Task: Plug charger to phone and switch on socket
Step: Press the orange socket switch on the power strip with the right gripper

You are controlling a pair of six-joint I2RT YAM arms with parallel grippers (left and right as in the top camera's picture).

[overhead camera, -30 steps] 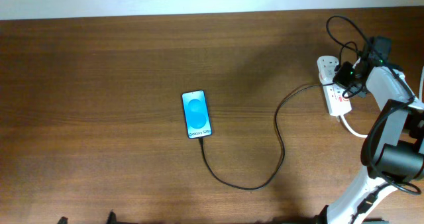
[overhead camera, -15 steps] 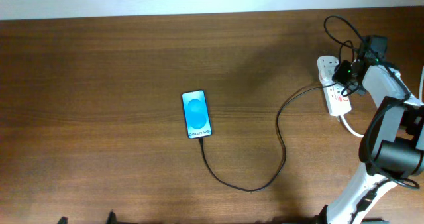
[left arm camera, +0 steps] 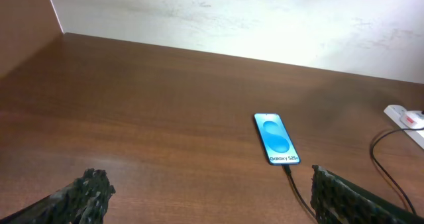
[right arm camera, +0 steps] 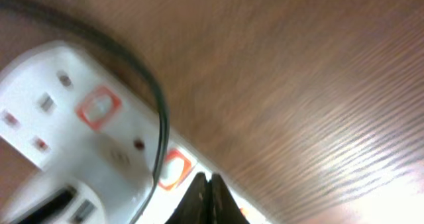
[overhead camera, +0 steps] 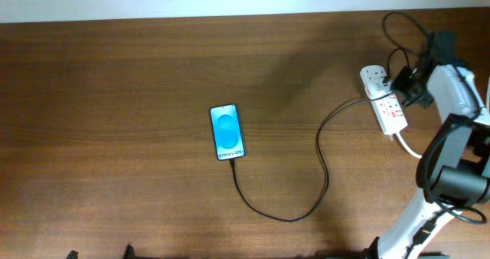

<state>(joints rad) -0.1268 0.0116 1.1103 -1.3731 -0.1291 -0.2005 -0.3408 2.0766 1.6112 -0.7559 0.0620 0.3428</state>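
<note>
The phone (overhead camera: 227, 132) lies flat mid-table, blue screen up; it also shows in the left wrist view (left arm camera: 277, 138). The black charger cable (overhead camera: 321, 155) runs from the phone's bottom edge in a loop to the white socket strip (overhead camera: 387, 102) at the right. My right gripper (overhead camera: 406, 86) is shut and empty, its tips over the strip beside a red-framed switch (right arm camera: 173, 169). In the right wrist view the closed fingers (right arm camera: 209, 192) rest at the strip (right arm camera: 73, 131), with the cable (right arm camera: 156, 105) across it. My left gripper (left arm camera: 209, 201) is open, high and near, well short of the phone.
A thick white cord (overhead camera: 406, 146) leaves the strip toward the right arm's base. Black arm wiring (overhead camera: 402, 29) loops above the strip near the back wall (left arm camera: 265, 18). The table's back edge runs along the wall.
My right gripper has shifted slightly right and up over the strip, and the strip has turned a little. The phone, the cable and the left arm have not moved.
</note>
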